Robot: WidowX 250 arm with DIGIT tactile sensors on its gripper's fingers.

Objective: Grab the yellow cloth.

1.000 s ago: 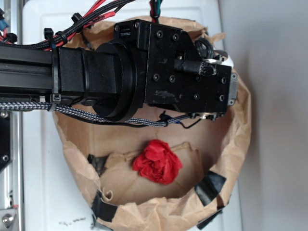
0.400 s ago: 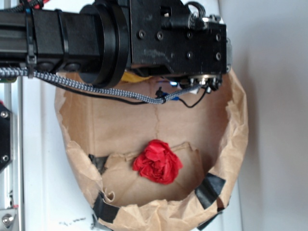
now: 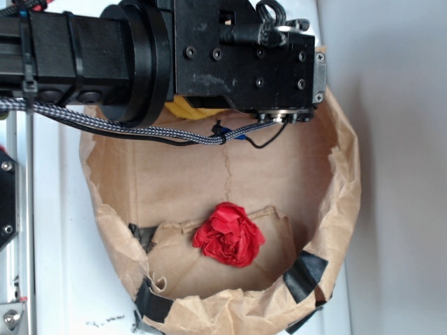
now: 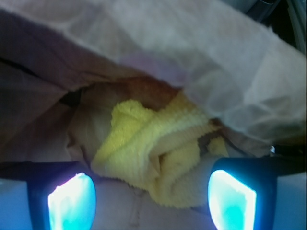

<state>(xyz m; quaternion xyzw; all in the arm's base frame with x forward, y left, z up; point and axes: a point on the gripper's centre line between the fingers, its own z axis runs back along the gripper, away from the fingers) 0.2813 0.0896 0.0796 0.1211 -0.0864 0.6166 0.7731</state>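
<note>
The yellow cloth (image 4: 158, 153) lies bunched in thick folds on the paper floor, tucked under the overhanging brown paper wall. In the wrist view it sits just ahead of and between my two fingers, which stand wide apart; the left pad (image 4: 72, 201) and right pad (image 4: 230, 199) glow at the bottom corners. My gripper (image 4: 151, 203) is open and empty. In the exterior view only a small yellow patch of the cloth (image 3: 187, 109) shows under the black wrist block (image 3: 244, 56), which hides the fingers.
A brown paper bag, rolled down into a bowl (image 3: 346, 202) with black tape patches (image 3: 304, 273), holds everything. A red rose-shaped wad (image 3: 229, 235) lies near its lower middle. The paper wall (image 4: 192, 52) hangs close over the cloth.
The arm has moved up the exterior view, towards the far rim of the bag. The yellow cloth has come partly into sight below the wrist block. The red wad has not moved.
</note>
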